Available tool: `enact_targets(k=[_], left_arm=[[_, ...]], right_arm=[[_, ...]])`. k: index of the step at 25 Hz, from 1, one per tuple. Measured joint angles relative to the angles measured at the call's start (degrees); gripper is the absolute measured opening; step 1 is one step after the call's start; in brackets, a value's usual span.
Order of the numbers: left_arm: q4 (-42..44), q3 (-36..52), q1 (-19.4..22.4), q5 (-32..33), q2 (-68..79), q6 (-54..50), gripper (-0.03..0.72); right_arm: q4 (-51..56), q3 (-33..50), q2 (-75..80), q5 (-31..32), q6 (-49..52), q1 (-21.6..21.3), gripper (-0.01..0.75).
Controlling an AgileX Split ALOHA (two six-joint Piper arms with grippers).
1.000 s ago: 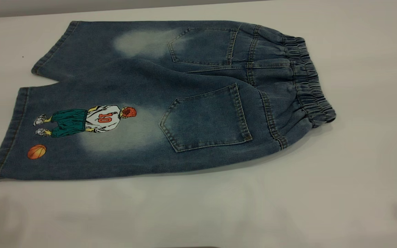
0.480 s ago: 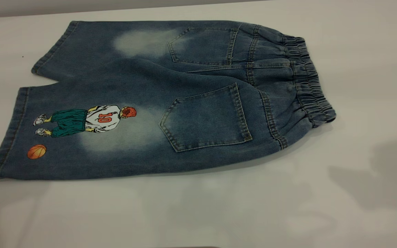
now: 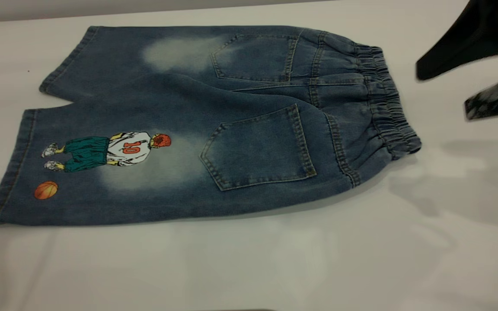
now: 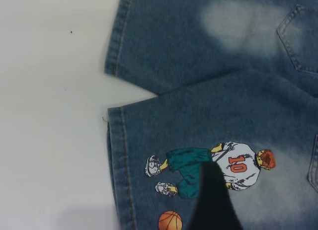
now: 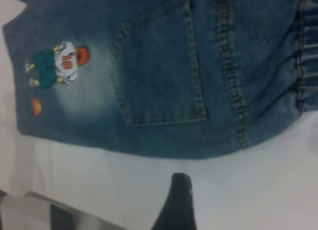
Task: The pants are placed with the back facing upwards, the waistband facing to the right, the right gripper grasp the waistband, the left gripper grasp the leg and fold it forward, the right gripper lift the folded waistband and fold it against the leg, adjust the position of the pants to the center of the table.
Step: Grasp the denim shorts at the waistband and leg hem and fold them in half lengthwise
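The pants (image 3: pixel 197 125) lie flat on the worktop (image 3: pixel 448 242), long axis left to right, waistband (image 3: pixel 387 103) at the right. The right end effector (image 3: pixel 443 93) hangs just right of that band, nearer than the left one (image 4: pixel 213 200), fingers spread wide, holding nothing. The left hovers over the printed leg (image 3: pixel 102 172); its opening I cannot tell.

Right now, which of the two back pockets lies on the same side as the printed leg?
The near pocket, the one toward the camera in the exterior view. The basketball player print sits just left of it; the far pocket lies beside only a pale patch.
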Motion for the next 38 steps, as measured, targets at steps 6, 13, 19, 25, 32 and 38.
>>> enact_targets(k=[6,13,19,25,32,38], left_arm=[[0.0,0.0,0.0,-1.2,0.0,0.1,0.456],[-0.1,0.0,0.0,-1.2,0.0,0.2,0.456],[-0.1,0.0,0.0,-1.2,0.0,0.2,0.456],[-0.1,0.0,0.0,-1.2,0.0,0.2,0.456],[-0.2,0.0,0.0,-1.2,0.0,0.2,0.456],[-0.2,0.0,0.0,-1.3,0.0,0.3,0.456]], right_arm=[[11.1,-0.4,9.7,-0.5,-10.1,0.0,0.586],[19.8,-0.6,19.1,-0.5,-17.3,0.0,0.586],[24.8,-2.4,23.1,-0.2,-21.9,0.0,0.586],[25.5,-5.4,25.5,-0.1,-22.1,0.0,0.586],[25.7,-8.2,29.4,4.6,-22.1,0.0,0.541],[25.7,-8.5,30.3,3.3,-22.5,0.0,0.233]])
